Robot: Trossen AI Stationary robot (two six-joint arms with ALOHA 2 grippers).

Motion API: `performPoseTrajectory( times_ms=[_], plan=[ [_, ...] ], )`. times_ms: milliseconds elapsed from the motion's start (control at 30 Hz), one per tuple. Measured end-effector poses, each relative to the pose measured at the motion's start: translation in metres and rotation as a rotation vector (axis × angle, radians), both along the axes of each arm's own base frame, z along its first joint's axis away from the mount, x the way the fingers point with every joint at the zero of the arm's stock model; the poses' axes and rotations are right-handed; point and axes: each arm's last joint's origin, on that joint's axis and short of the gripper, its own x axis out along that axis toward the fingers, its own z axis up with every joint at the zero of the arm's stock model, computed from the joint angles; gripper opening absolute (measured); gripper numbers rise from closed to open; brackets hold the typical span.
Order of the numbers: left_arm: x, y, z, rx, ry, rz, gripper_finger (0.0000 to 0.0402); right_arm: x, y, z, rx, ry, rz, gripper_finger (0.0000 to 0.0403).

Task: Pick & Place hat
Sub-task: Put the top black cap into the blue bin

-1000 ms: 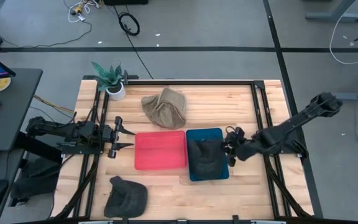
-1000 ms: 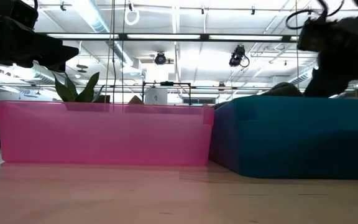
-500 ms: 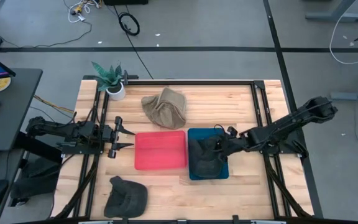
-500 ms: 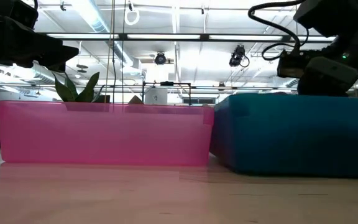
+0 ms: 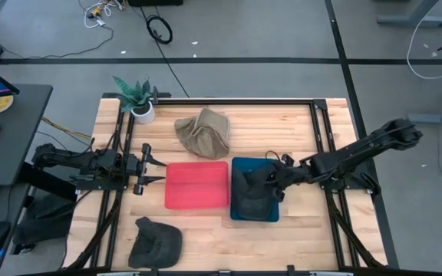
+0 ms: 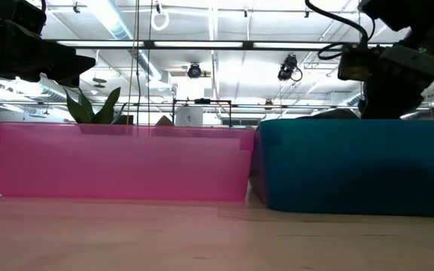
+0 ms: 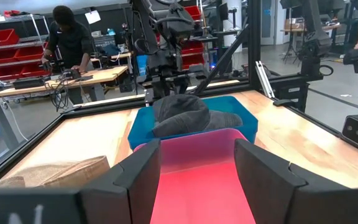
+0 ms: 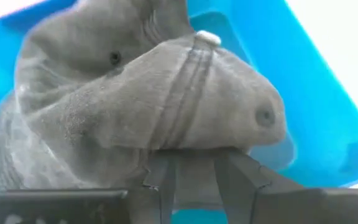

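Right gripper (image 5: 269,178) is reaching over the blue bin (image 5: 238,163), fingers pinching a fold of the dark grey cap (image 5: 253,192). In the right wrist view the two fingers (image 8: 161,177) are sitting close together with cap fabric (image 8: 135,106) bunched over them, so the grip looks like it is on cloth, not the bin wall.

The cap is lying inside the blue bin, draped toward its near edge.

Left gripper (image 5: 149,169) is waiting beside the red bin (image 5: 198,185), fingers spread apart (image 7: 140,171), holding nothing.

Also on the table (image 5: 275,126): a tan hat (image 5: 204,132) behind the red bin, another dark hat (image 5: 156,241) near the front edge, a potted plant (image 5: 139,100) at the back corner.

Doing the step well, as a judgement: the cap is floppy, so any lift should go straight up and slowly, clearing the bin wall before moving sideways; a shallow pinch on one fold could slip. If the aim is a release here, the fingers should open only once the cap is resting fully inside.

Against half a second ago: the blue bin is sitting slightly nearer the red bin and the front edge, apparently dragged with the arm. The left arm is in the same place.
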Motion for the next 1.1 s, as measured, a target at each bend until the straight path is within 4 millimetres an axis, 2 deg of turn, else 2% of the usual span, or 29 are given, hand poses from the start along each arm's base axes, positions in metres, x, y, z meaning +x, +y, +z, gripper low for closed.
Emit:
performPoseTrajectory(
  times_ms=[133, 333, 500, 733, 967, 1100],
  plan=[
    [0.0, 0.0, 0.0, 0.0, 0.0, 0.0, 0.0209, 0.0, -0.005, 0.009, 0.003, -0.066, -0.01, 0.0111],
    [0.0, 0.0, 0.0, 0.0, 0.0, 0.0, 0.0209, 0.008, -0.006, 0.031, 0.015, -0.276, 0.014, 0.0111],
    [0.0, 0.0, 0.0, 0.0, 0.0, 0.0, 0.0209, 0.015, -0.006, 0.04, -0.064, -0.379, 0.083, 0.0111],
    [0.0, 0.0, 0.0, 0.0, 0.0, 0.0, 0.0209, 0.014, -0.01, 0.039, -0.076, -0.366, 0.05, 0.0111],
    [0.0, 0.0, 0.0, 0.0, 0.0, 0.0, 0.0209, 0.017, -0.017, 0.046, -0.218, -0.442, -0.121, 0.0111],
    [0.0, 0.0, 0.0, 0.0, 0.0, 0.0, 0.0209, 0.011, -0.014, 0.043, -0.16, -0.382, -0.027, 0.0111]
  ],
)
